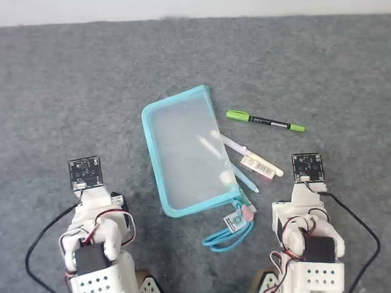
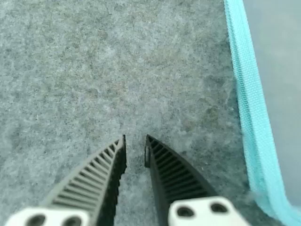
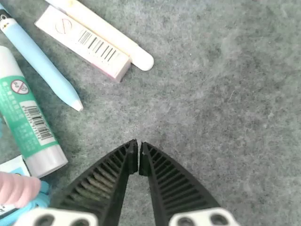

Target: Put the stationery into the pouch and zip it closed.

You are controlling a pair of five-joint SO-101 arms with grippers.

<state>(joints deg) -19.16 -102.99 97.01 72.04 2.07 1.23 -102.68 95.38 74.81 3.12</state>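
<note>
A translucent pouch [image 1: 183,153] with a teal border lies flat in the middle of the grey felt; its teal edge [image 2: 251,117] runs beside my left gripper. Right of it lie a green marker [image 1: 266,122], a white pen [image 1: 248,152], a boxed eraser [image 1: 257,166] and a blue pen [image 1: 245,180]. In the right wrist view the eraser [image 3: 82,41], the blue pen [image 3: 42,66] and a green-and-white glue stick [image 3: 26,120] lie just ahead of my right gripper [image 3: 138,143], which is shut and holds nothing. My left gripper [image 2: 135,140] hangs over bare felt, shut but for a narrow slit.
A teal strap [image 1: 229,239] and a pink tag [image 3: 16,188] trail from the pouch's near corner. Both arms [image 1: 96,248] [image 1: 308,242] sit folded at the near edge. Bare felt stretches to the far side and on either flank.
</note>
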